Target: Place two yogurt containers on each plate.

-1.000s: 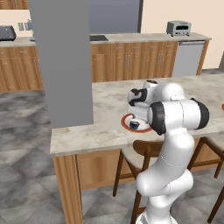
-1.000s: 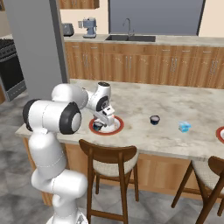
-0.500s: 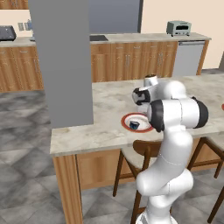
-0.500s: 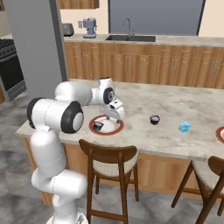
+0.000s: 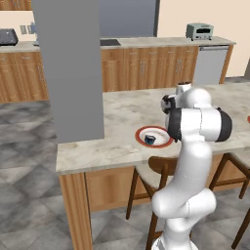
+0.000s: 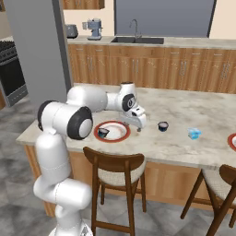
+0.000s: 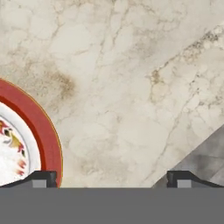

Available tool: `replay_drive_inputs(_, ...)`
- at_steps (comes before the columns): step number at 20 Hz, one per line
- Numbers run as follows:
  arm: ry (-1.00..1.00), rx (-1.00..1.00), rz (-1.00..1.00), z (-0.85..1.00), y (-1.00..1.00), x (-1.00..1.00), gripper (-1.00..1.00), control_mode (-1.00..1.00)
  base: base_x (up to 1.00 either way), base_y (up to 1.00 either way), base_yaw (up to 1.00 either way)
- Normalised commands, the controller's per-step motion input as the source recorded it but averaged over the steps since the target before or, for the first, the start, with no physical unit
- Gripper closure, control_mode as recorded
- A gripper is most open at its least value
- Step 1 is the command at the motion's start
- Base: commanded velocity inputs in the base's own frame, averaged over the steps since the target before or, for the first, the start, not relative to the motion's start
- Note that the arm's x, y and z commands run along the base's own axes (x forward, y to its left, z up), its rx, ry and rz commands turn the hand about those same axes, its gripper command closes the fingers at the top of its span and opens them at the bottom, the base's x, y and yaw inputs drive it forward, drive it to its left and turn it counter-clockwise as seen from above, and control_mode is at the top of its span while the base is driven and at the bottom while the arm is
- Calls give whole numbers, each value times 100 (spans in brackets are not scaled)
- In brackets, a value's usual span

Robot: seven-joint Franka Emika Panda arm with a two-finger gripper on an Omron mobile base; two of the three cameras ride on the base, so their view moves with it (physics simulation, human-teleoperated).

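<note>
Two-finger dark gripper (image 6: 138,127) hangs low just beside the near red-rimmed white round plate (image 6: 120,136), fingers spread wide, nothing between them. One dark round yogurt cup (image 6: 103,133) sits on that plate; another dark cup (image 6: 162,126) and the light blue boxy container (image 6: 194,134) stand apart on the marble counter (image 6: 175,110). Risk: a low sweep toward the next cup could clip the plate rim or tip that small cup

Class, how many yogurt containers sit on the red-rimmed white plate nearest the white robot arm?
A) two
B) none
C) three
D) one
D: a single dark round yogurt cup sits on the red-rimmed white plate; another dark cup and the light blue boxy container rest on the marble counter.
</note>
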Motion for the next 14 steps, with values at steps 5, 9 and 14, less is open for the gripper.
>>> replay_drive_inputs(5, 0, 2, 0, 5, -56, 25, -100, -100, 0, 0, 0)
replay_drive_inputs(9, -2, 12, 4, 0, -46, 32, -100, -100, 0, 0, 0)
replay_drive_inputs(14, -9, 10, 13, 0, -42, 29, -100, -100, 0, 0, 0)
